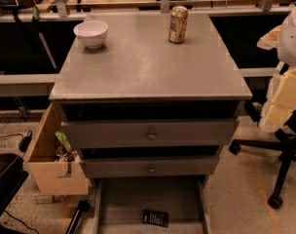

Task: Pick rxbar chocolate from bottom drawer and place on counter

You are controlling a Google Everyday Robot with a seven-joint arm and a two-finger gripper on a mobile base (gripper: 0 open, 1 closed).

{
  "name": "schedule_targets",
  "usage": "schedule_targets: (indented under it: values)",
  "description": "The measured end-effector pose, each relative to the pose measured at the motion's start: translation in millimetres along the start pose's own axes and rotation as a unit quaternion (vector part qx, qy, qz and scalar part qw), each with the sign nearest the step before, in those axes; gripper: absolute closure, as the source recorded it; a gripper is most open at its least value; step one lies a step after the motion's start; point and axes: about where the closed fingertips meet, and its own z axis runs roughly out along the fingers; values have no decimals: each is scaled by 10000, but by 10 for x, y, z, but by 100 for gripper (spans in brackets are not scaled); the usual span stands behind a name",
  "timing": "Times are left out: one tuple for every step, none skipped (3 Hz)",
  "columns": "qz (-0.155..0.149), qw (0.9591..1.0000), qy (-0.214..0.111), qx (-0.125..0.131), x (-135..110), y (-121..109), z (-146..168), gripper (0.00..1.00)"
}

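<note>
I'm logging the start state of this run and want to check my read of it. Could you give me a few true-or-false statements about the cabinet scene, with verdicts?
1. The rxbar chocolate lies on the floor of the open bottom drawer. True.
2. The soda can lies on its side on the counter. False: it stands upright.
3. The white bowl sits near the counter's far left corner. True.
4. The gripper is down inside the bottom drawer. False: it is at the right edge of the view, beside the cabinet and away from the drawer.
5. The plywood box stands on the counter. False: it is low at the cabinet's left side.
</note>
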Motion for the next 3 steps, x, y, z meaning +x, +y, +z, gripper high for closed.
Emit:
schedule_targets:
  values:
    - [0,10000,0,1,0,0,0,0]
    - [111,9999,-33,-70,29,110,208,0]
    - [323,9992,-135,-208,166,330,682,0]
